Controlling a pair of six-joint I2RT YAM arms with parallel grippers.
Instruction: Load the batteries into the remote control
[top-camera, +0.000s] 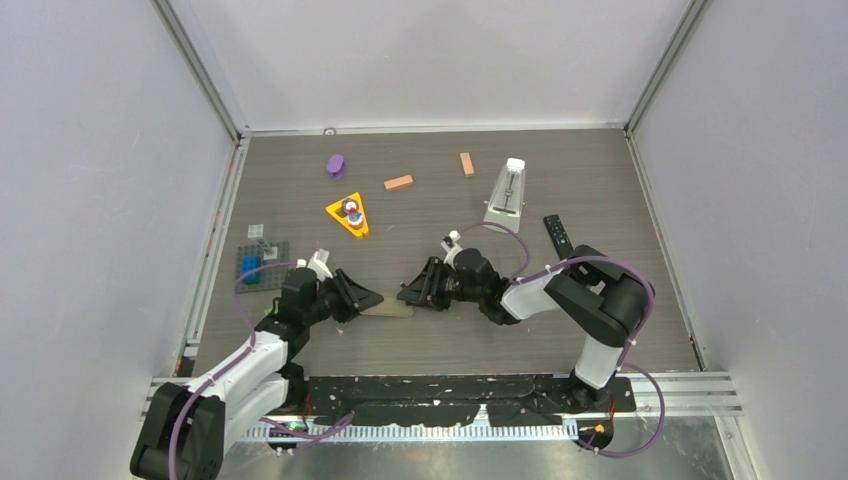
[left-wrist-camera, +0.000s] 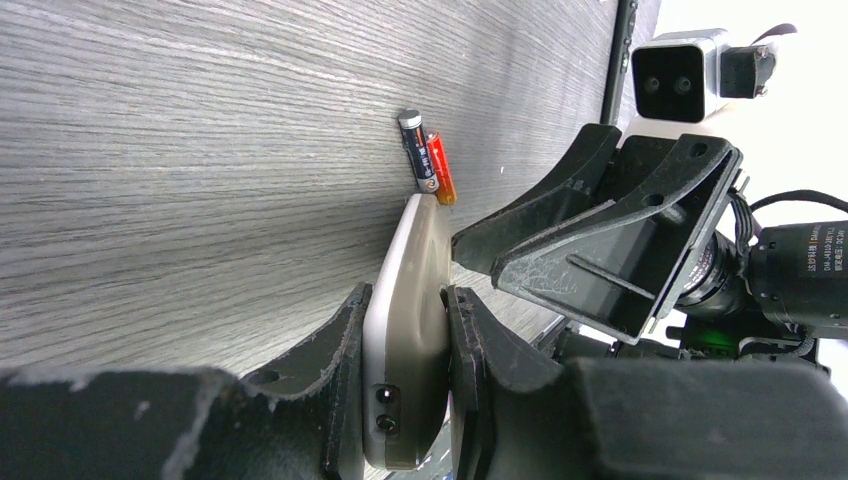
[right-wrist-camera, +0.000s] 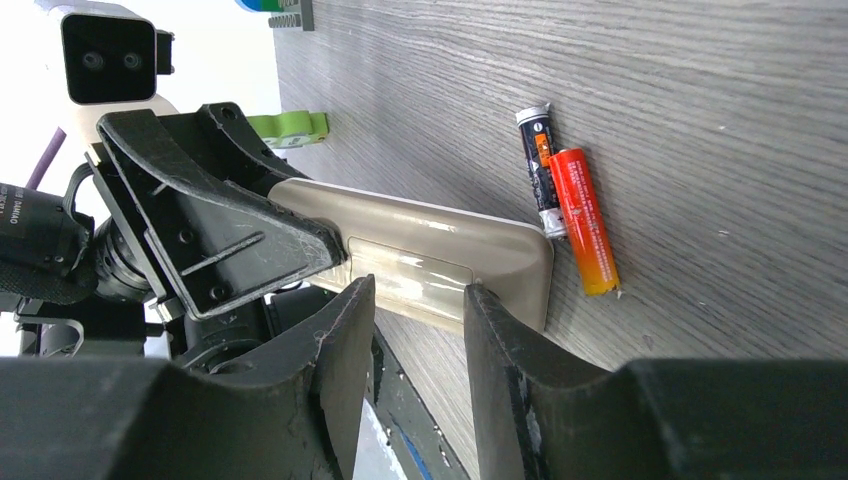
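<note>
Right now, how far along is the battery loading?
Done: left hand clamps the remote on edge. In progress: right hand open at its back panel, which looks shut. Left: both batteries lie on the table by the remote's end, none loaded.

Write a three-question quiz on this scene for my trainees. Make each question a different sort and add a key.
1. True or false: the left claw is shut on the beige remote.
2. How many batteries lie on the table by the remote's end? A: one. B: two. C: four.
3. Fill in: the battery lying beside the dark battery is ___ in colour.

Key: 1 true; 2 B; 3 red-orange.
</note>
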